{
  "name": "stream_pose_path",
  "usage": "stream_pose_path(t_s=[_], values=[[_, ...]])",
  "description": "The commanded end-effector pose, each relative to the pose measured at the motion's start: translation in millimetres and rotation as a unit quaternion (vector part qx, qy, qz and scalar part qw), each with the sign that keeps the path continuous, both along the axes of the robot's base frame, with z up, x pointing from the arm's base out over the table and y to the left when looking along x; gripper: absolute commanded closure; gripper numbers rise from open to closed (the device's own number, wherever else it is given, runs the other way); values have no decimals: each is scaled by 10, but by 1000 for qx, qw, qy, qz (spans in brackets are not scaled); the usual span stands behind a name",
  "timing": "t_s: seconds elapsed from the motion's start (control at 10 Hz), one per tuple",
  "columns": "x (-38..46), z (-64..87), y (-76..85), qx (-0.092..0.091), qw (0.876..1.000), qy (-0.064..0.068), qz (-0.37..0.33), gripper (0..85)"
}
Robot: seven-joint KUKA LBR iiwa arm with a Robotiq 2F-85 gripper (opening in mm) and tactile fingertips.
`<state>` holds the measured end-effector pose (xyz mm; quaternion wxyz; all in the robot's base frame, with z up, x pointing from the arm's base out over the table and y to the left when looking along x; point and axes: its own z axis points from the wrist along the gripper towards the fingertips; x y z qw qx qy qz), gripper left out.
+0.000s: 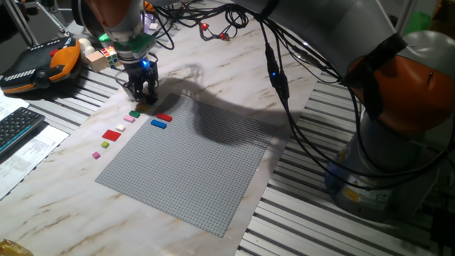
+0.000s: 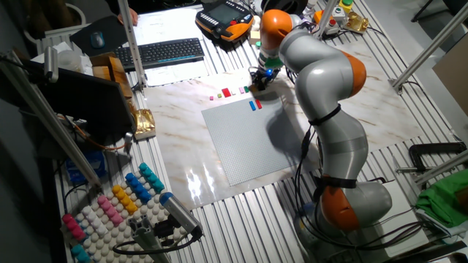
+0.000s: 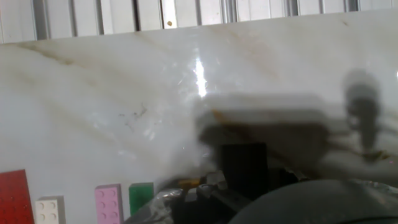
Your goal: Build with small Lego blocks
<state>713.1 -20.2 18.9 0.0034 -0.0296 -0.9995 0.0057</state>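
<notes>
Lego blocks (image 1: 114, 134) beside baseplate (image 1: 199, 167), orange one blurred under end effector (image 1: 144, 98) (grip state unreadable)

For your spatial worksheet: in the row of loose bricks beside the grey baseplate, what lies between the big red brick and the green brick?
In the hand view, a white brick and a pink brick lie between the red brick and the green brick.

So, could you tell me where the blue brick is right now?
In one fixed view, the blue brick lies on the grey baseplate near its far-left corner, beside a red brick.
</notes>
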Motion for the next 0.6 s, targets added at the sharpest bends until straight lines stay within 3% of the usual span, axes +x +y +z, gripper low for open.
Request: stream_pose_path(t_s=[0.0, 0.5], values=[[0, -12, -5, -2, 1000, -1, 3, 353], [-26, -55, 40, 1, 1000, -4, 2, 357]])
